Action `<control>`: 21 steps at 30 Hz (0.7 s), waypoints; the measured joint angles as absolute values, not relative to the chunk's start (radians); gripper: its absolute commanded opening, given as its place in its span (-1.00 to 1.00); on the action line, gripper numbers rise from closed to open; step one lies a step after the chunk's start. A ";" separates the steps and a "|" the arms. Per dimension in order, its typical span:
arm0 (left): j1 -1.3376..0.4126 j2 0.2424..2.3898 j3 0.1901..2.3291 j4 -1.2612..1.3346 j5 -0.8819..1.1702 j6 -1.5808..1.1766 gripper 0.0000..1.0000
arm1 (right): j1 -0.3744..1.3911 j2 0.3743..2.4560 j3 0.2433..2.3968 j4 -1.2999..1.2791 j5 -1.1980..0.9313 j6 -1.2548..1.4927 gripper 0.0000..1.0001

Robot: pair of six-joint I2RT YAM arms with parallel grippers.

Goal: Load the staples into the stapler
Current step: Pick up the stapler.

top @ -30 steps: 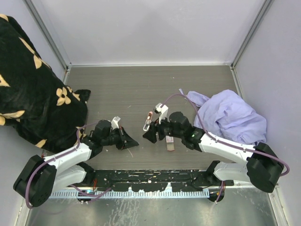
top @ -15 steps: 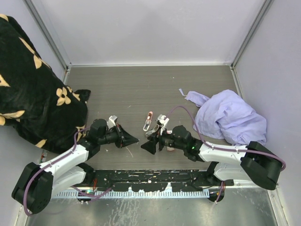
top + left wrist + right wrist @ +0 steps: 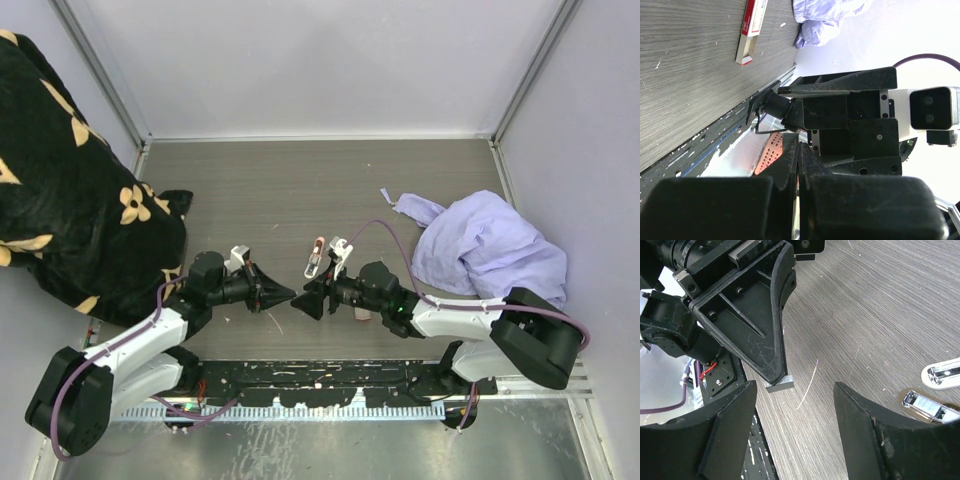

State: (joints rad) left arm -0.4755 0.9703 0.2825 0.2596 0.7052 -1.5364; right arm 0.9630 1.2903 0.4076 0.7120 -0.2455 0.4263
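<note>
L fingers [image 3: 772,330] pressed shut, tip pinching what looks like a staple strip [image 3: 780,385], crosswise | your R fingers [image 3: 730,435] spread, gap facing strip, just short | stapler [image 3: 929,405] open on tabletop [image 3: 880,315], R side, nearer R arm | staples box [image 3: 751,30] lies by R forearm

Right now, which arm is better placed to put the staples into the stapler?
Left, probably: the left gripper, shut, seems to pinch a small silver staple strip at its tip. The right gripper is open and empty, facing it.
</note>
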 measured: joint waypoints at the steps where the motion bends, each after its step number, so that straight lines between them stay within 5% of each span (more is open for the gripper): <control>1: -0.476 0.970 0.280 0.262 0.707 -1.541 -0.99 | 0.963 1.298 0.409 0.718 -0.247 0.428 0.33; 21: -0.468 0.948 0.270 0.294 0.712 -1.607 -0.99 | 0.963 1.311 0.416 0.767 -0.261 0.405 -0.25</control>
